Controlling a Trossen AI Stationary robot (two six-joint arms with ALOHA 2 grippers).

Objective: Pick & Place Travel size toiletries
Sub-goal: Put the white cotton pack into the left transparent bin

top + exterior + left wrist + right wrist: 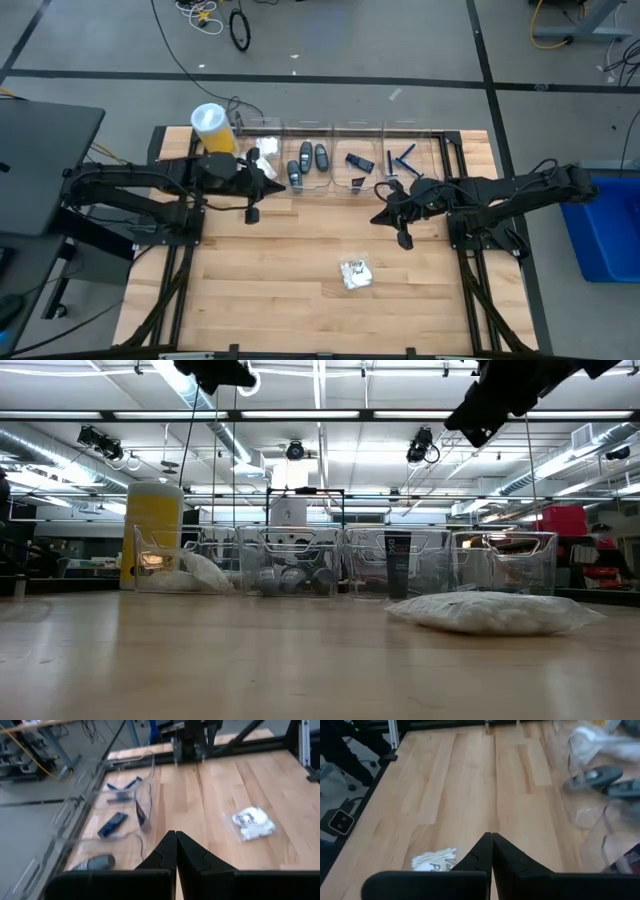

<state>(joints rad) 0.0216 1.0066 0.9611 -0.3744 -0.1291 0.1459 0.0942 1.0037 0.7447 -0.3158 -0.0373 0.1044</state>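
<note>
Item: white plastic packet (354, 272), one of the travel size toiletries; lies alone on the bare wood, well apart from the row of clear bins (340, 160) and on the near side of it, nearer the right arm.

Handling, judged: light, soft, crinkly film over loose thin contents; likely slippery and apt to slide under a push; not fragile. Best taken across the puffed middle or by pinching a film edge, from straight above.

Other stock, all inside the row of clear bins: more white packets (262, 150) in the end compartment beside the yellow cylinder (212, 128); dark grey oval pieces (308, 160) next along; a dark rectangular piece (359, 161); blue razors (403, 160) at the far end.

Left gripper (252, 214): jaws closed, empty, just in front of the row. Right gripper (404, 240): jaws closed, empty, between row and packet.

Surface: pale wooden table (260, 300), smooth, level. Room: grey floor with cables, ceiling strip lights
</note>
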